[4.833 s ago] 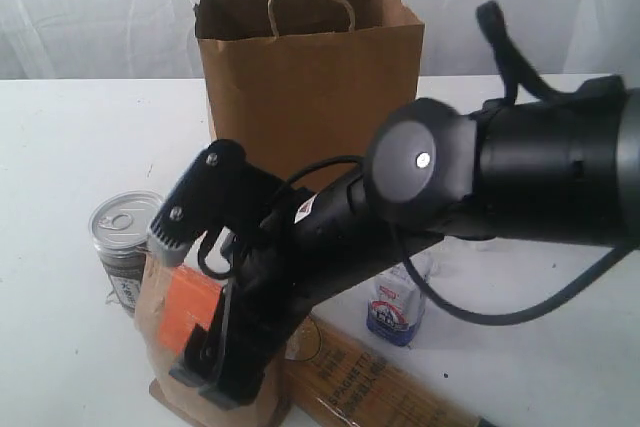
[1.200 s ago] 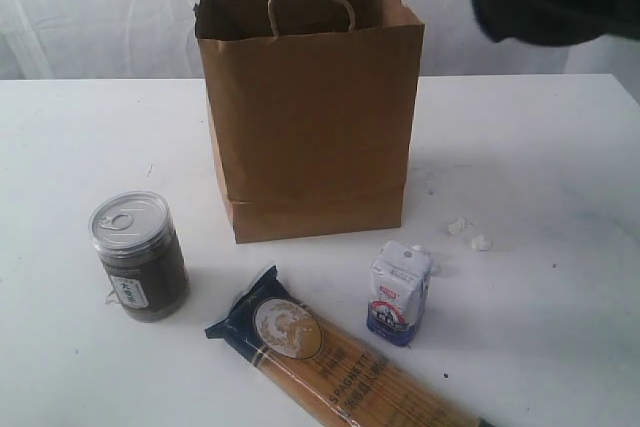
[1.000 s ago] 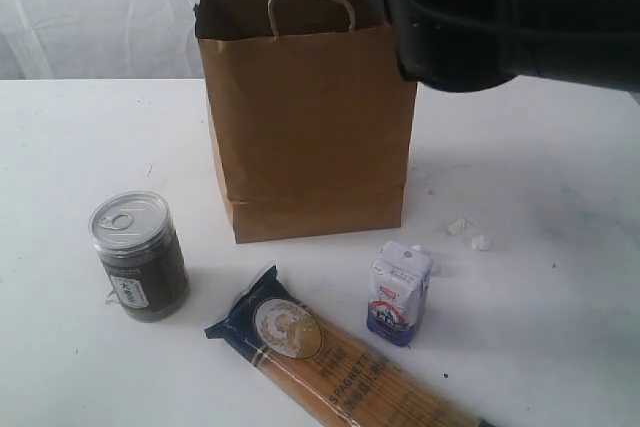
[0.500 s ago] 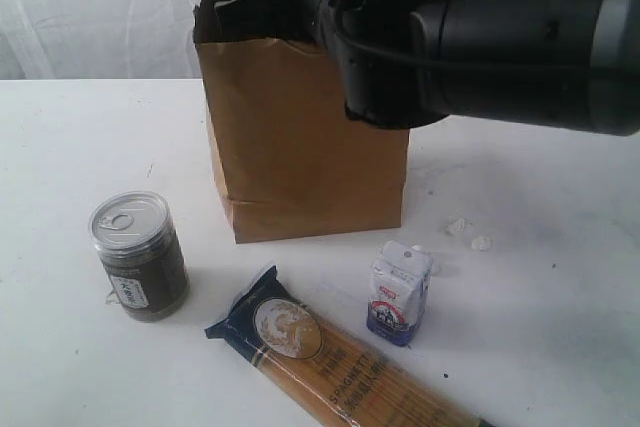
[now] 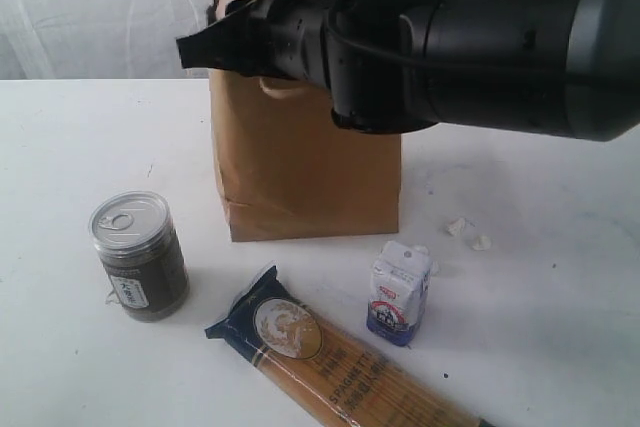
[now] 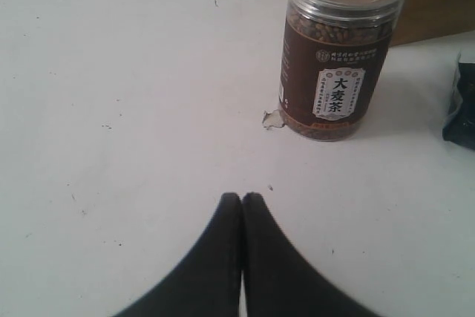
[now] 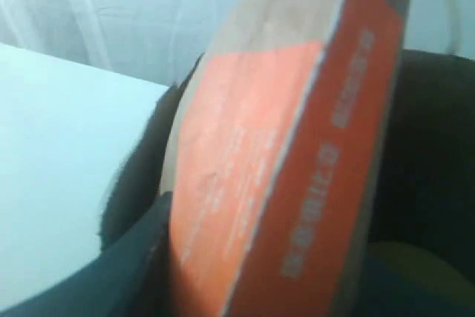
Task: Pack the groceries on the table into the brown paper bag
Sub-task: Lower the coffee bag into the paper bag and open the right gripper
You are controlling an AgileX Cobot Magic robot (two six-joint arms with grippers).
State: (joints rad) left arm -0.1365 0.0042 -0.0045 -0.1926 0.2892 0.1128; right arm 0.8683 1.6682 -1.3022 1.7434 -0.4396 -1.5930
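Half a second back the right arm lay higher over the mouth of the bag (image 5: pixel 300 167). Now it has slid left and down. Its black bulk fills the upper right of the exterior view and hides the bag's rim and handles. The bag's upper left edge sits a little further right than before, while its base has not moved. The can (image 5: pixel 137 255) at left centre, the spaghetti (image 5: pixel 335 362) along the bottom edge, the carton (image 5: pixel 400 292) right of centre and the two scraps (image 5: pixel 468 234) lie where they lay. The pouch (image 7: pixel 282 154), at lower left nearly five seconds ago, is off the table (image 5: pixel 60 147).

The right gripper (image 5: pixel 255 7) is at top centre, at the bag's mouth, clamped on the pouch. In the wrist view the orange label fills the middle of the frame, with a dark finger (image 7: pixel 137 257) against it. Whether its lower end is inside the bag cannot be told.

The left gripper (image 6: pixel 241 202) is pressed together, empty, low over the table. The can stands beyond its tips, apart from them.
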